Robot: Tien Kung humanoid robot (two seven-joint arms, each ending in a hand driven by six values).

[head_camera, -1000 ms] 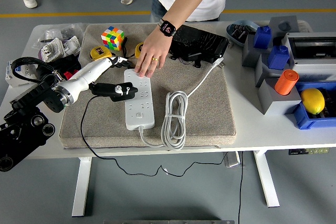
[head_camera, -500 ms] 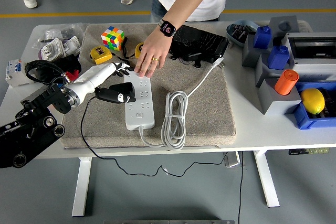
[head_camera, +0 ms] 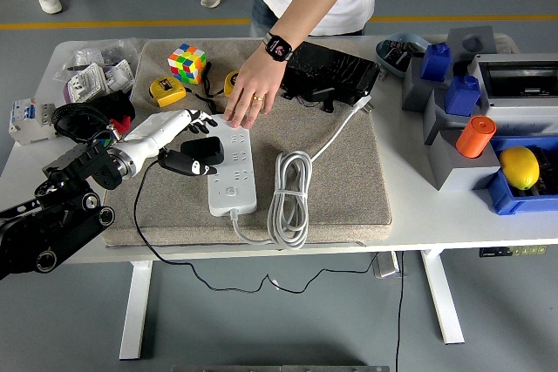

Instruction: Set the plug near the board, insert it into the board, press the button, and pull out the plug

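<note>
At the near edge of the white tabletop (head_camera: 453, 219), a thin black cable (head_camera: 161, 254) droops over the front and runs up onto a grey felt mat (head_camera: 340, 189). On the mat lies a white power strip (head_camera: 232, 167), its own white cord (head_camera: 289, 193) gathered in a loose coil just to its right, with the cord's plug end (head_camera: 364, 106) lying farther back near a black pouch (head_camera: 331, 71).

The robot's left arm reaches in from the lower left, and its left hand (head_camera: 187, 132) sits at the strip's left edge, fingers and thumb apart with a black plug (head_camera: 200, 152) between them. The plug's body lies against the left side of the strip, at about its middle; whether its pins are seated in a socket cannot be told. The right arm does not show.

Just behind the robot's fingers, a person's hand (head_camera: 253, 93), with a smartwatch on the wrist and a ring on one finger, presses down on the far end of the strip, fingertips on its white face. The person stands at the far side of the tabletop in a white shirt.

Farther back on the mat are a multicoloured puzzle cube (head_camera: 187, 63) and a yellow tape measure (head_camera: 166, 88). At the left edge of the tabletop lies a pile of plastic packets (head_camera: 96, 76). To the right, off the mat, stand blue and grey bins (head_camera: 475, 141), an orange cylinder (head_camera: 475, 136) and a yellow lemon (head_camera: 520, 167).
</note>
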